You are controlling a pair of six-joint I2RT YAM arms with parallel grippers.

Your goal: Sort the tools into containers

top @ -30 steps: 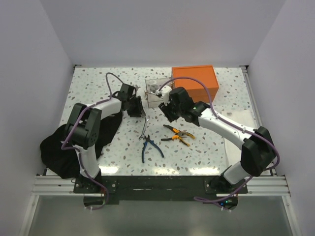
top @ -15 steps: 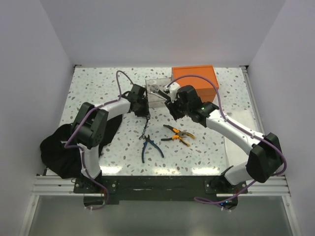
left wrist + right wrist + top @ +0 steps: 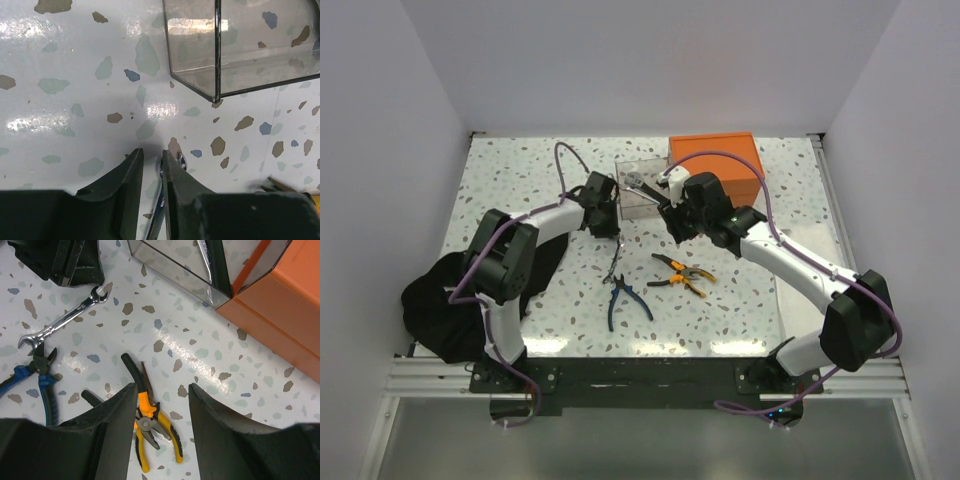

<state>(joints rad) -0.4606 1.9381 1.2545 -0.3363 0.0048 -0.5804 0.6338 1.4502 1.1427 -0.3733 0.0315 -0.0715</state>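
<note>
A silver spanner [image 3: 613, 258] lies flat on the speckled table. My left gripper [image 3: 609, 226] is down over its open-jawed end. In the left wrist view the left gripper [image 3: 152, 151] is open by a narrow gap, with the spanner [image 3: 159, 210] running between the fingers against the right one. My right gripper [image 3: 161, 390] hangs open above the orange-and-black-handled pliers [image 3: 150, 425], holding nothing. Blue-handled pliers [image 3: 620, 300] lie nearer the front. The small clear box [image 3: 642, 190] holds a black-handled tool [image 3: 217, 265]. The orange box [image 3: 720, 160] stands to the right of it.
The black fabric bag [image 3: 440, 300] slumps at the table's left front corner under the left arm. A flat white sheet [image 3: 798, 305] lies at the right. The clear box's corner [image 3: 217, 95] is close ahead of the left fingers. White walls enclose the table.
My left gripper has barely moved from the spanner's far end, and its jaws have narrowed. The right gripper has moved a little right and back.
</note>
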